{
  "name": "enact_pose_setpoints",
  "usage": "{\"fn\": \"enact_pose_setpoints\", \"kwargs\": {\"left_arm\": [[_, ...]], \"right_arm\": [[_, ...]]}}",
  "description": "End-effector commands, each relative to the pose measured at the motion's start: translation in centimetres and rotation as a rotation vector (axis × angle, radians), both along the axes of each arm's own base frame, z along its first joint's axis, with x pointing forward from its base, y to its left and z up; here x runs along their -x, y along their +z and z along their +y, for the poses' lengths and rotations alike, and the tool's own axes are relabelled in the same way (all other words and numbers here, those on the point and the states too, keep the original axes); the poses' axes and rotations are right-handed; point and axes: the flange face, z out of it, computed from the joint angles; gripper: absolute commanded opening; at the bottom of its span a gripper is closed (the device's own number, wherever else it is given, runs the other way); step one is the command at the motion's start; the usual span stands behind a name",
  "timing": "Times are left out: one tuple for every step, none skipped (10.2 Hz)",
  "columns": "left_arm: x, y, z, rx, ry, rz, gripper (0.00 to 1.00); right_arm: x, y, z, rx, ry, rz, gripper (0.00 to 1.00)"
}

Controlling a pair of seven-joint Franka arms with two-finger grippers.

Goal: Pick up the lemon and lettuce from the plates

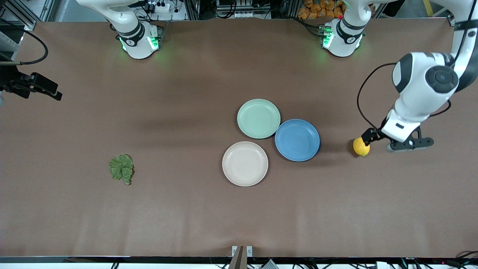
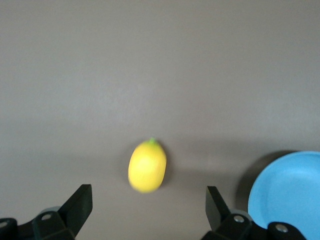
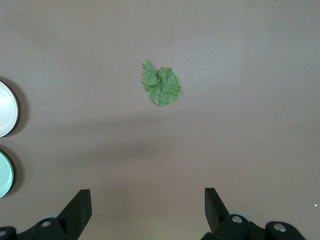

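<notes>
Lemon sits on the bare brown table toward the left arm's end, off the plates and apart from the blue plate beside it. Left gripper hangs well up in the air, beside and over the lemon; in the left wrist view its fingers stand wide apart with the lemon lying between and ahead of them, untouched, and the blue plate's rim showing at one edge. Lettuce lies flat on the table toward the right arm's end, well apart from all three plates and nearer to the front camera than the mint green plate. Right gripper is up in the air over the table's edge at the right arm's end; the right wrist view shows its fingers spread apart with nothing between them, the lettuce on the table farther off, and slivers of the beige-cream plate and the mint green plate at the frame edge. Plates cluster mid-table: mint green farthest from the front camera, beige-cream plate nearest, blue one beside both toward the left arm's end, its rim touching the mint green one. All three plates hold nothing.
</notes>
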Motion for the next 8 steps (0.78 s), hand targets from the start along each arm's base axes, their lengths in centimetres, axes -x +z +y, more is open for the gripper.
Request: {"fn": "enact_pose_setpoints", "kwargs": {"left_arm": [[2.8,2.7,-0.4,0.005,0.007,-0.032,1.00],[1.8,4.3,-0.6,0.002,-0.005,-0.067,1.00],[1.2,5.9,-0.9,0.006,-0.005,-0.092,1.00],[0.9,7.5,-1.2,-0.003,-0.006,-0.052,1.00],[0.3,10.7,-2.5,-0.020,-0.028,0.026,1.00],[-0.7,14.6,-3.2,-0.036,-0.060,0.111,1.00],[-1.3,17.2,-3.9,-0.027,-0.088,0.167,1.00],[-1.4,18.6,-3.9,0.014,-0.087,0.161,1.00]], "right_arm": [[0.9,0.3,0.9,0.052,0.037,-0.015,1.00],[0.9,0.4,1.1,0.058,0.043,-0.017,1.00],[0.8,0.4,1.2,0.059,0.069,-0.024,1.00],[0.8,0.4,0.8,0.057,0.120,-0.029,1.00],[0.8,0.3,0.7,0.055,0.128,-0.026,1.00],[0.8,0.3,0.6,0.055,0.126,-0.027,1.00],[0.7,0.4,0.6,0.055,0.125,-0.035,1.00],[0.6,0.4,0.5,0.053,0.123,-0.043,1.00]]}}
